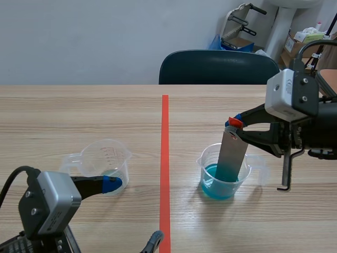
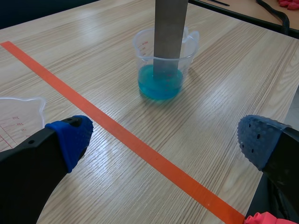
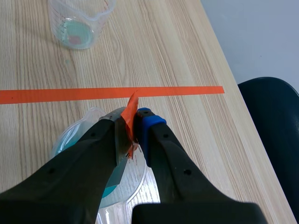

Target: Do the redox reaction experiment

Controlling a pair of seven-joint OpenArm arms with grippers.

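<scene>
1. Strip (image 1: 233,155): flat grey metal with an orange tag (image 1: 235,122) at the top. It stands nearly upright, its lower end in the blue liquid (image 1: 218,185).
2. Right end effector (image 1: 234,125) pinches the strip's top. Left end effector (image 2: 166,142) is spread, one finger just beside the left beaker (image 1: 113,150).
3. Right beaker (image 1: 206,164): low fill of blue liquid. Left beaker: pale film only.
4. Beakers are well apart with the tape line (image 1: 165,158) between them, both well in from the bench's (image 1: 79,116) far edge.

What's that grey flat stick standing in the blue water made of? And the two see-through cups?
The grey strip looks like metal: flat, thin, dull matte grey, though which metal can't be told. The measuring cup holding the blue liquid and the other measuring cup look like clear plastic: see-through, thin-walled, with spouts, handles and printed scale marks.
</scene>
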